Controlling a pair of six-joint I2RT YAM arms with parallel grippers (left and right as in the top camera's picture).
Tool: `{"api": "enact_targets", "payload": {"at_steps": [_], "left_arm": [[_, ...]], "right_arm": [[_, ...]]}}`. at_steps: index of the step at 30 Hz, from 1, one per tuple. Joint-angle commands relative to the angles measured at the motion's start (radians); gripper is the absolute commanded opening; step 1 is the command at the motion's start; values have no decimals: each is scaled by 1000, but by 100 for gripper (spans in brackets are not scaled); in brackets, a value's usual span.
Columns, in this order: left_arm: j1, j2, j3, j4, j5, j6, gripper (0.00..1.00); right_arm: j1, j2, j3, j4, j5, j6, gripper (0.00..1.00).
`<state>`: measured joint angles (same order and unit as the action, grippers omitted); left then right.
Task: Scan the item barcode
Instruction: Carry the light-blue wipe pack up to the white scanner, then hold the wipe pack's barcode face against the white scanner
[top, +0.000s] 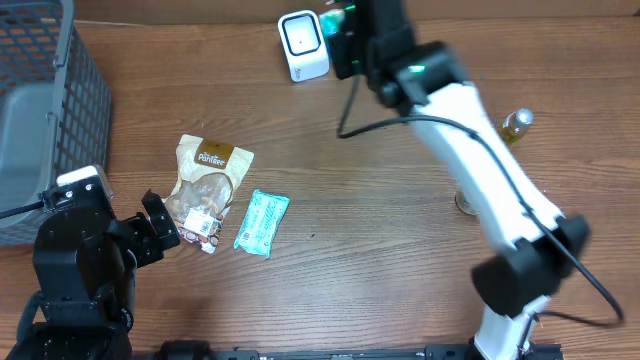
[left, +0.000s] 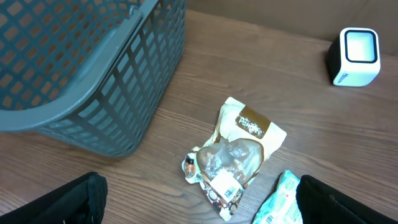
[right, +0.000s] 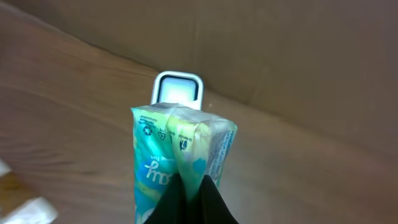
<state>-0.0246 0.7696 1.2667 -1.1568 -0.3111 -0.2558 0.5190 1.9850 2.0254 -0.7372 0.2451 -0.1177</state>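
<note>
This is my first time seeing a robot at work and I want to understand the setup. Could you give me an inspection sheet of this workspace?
Surface: wooden table.
Job's things: white scanner at the far edge; green packet held up in front of it.
Clutter: snack bag and teal packet lying side by side; grey basket at the left; small bottle at the right.
Grippers: left fingers open, raised just left of the snack bag, holding nothing; right fingers shut on the green packet.
Cables: black cable hanging from the right arm.
Surroundings: brown cardboard wall behind the table.
</note>
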Motion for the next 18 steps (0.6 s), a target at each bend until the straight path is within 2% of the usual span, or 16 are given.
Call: {"api": "enact_targets", "payload": {"at_steps": [1, 12, 18], "left_arm": [[5, -4, 5, 1, -11, -3, 100], [5, -4, 5, 1, -11, -3, 100], [5, -4, 5, 1, -11, -3, 99]], "right_arm": [[23, 84, 3, 77, 121, -280, 4], [30, 357, 3, 471, 122, -787, 4], [29, 430, 3, 659, 121, -948, 4]]}}
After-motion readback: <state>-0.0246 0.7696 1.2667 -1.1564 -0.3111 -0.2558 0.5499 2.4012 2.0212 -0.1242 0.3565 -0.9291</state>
